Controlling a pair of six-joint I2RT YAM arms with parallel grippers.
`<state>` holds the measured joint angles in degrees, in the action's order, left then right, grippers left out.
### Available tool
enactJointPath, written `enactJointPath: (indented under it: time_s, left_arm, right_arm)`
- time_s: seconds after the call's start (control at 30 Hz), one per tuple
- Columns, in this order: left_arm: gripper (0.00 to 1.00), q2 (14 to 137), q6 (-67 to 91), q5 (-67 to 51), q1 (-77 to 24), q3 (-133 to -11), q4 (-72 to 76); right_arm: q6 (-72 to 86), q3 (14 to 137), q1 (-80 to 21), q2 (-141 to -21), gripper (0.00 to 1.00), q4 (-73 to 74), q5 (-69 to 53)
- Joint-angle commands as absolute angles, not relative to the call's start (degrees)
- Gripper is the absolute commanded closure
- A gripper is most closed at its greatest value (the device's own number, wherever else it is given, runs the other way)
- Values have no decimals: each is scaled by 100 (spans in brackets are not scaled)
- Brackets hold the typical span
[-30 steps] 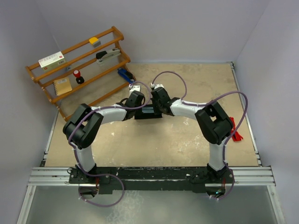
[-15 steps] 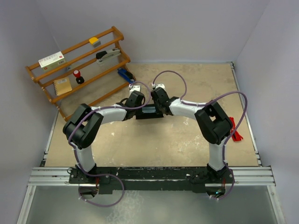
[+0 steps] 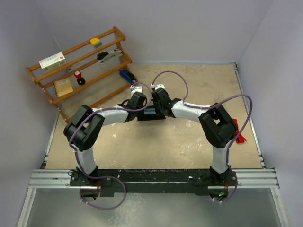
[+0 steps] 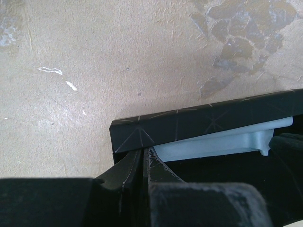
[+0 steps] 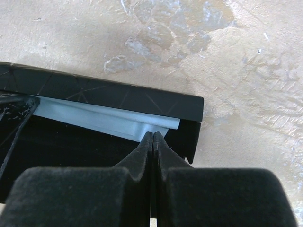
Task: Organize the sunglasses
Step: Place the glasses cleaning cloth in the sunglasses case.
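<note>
Sunglasses (image 3: pixel 240 138) far right, well apart from left gripper (image 4: pixel 144 153) and right gripper (image 5: pixel 153 135), both clenched tight at black case (image 4: pixel 203 120)

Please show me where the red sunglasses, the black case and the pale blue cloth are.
red sunglasses (image 3: pixel 241 138), top external view, on the visible red frame
black case (image 4: pixel 208 119), left wrist view, on its long flap
pale blue cloth (image 5: pixel 99 118), right wrist view, on its middle

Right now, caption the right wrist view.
Shut right gripper at one end of the black case, beside the pale blue cloth.
</note>
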<state>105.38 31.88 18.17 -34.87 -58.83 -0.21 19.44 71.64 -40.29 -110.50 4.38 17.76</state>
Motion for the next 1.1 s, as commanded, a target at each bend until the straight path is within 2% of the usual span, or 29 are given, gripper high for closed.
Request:
enactJointPath:
  time_s: [0.0, 0.53, 1.07]
  left_arm:
    - [100, 10320, 3108, 1863, -3444, -5966, 61]
    - [100, 10304, 3111, 1881, -3445, -5950, 61]
    - [100, 10286, 3098, 1876, -3445, -5907, 78]
  right_arm:
    - [1956, 7308, -4116, -10835, 100, 279, 1469]
    - [2163, 7277, -4144, -11146, 100, 330, 1163]
    - [2039, 7204, -4112, -11243, 100, 505, 1965]
